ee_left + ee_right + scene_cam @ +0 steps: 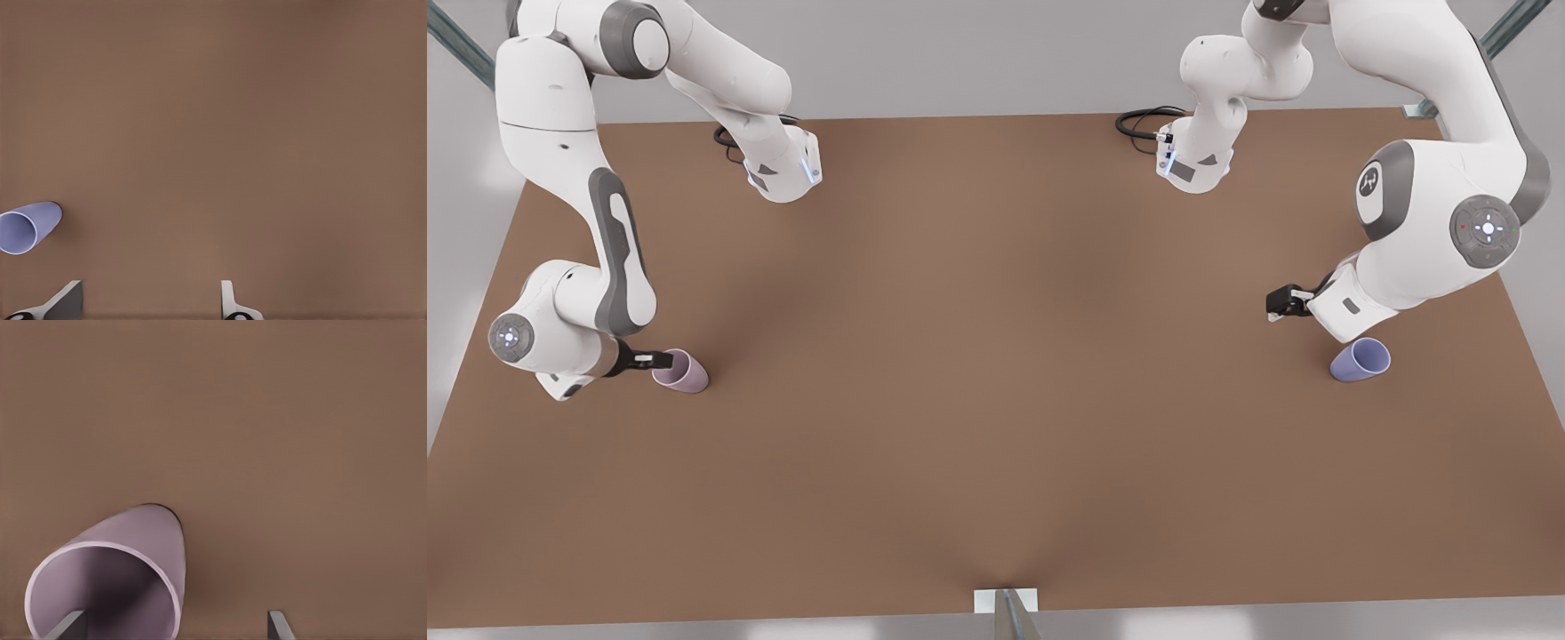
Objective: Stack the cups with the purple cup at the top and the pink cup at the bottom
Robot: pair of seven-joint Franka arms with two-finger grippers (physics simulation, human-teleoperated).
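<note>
On the brown table (996, 373), the matte pink-mauve tapered cup (681, 371) stands at the front view's left. The right gripper (660, 360) is spread apart, one finger (67, 627) inside its rim (seen by the wrist). The periwinkle cup (1360, 360) stands far right, beside the left gripper (1278, 304), also parted

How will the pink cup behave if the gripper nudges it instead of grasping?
The pink cup looks upright, small and tapered, so it probably slides or tips easily. Its thin rim likely suits the right gripper, one finger inside. The left gripper waits by the purple cup.

Cut off and hidden
The pink cup (107, 587) runs off the right wrist view's edge; both arms run off the front view's top edge.
</note>
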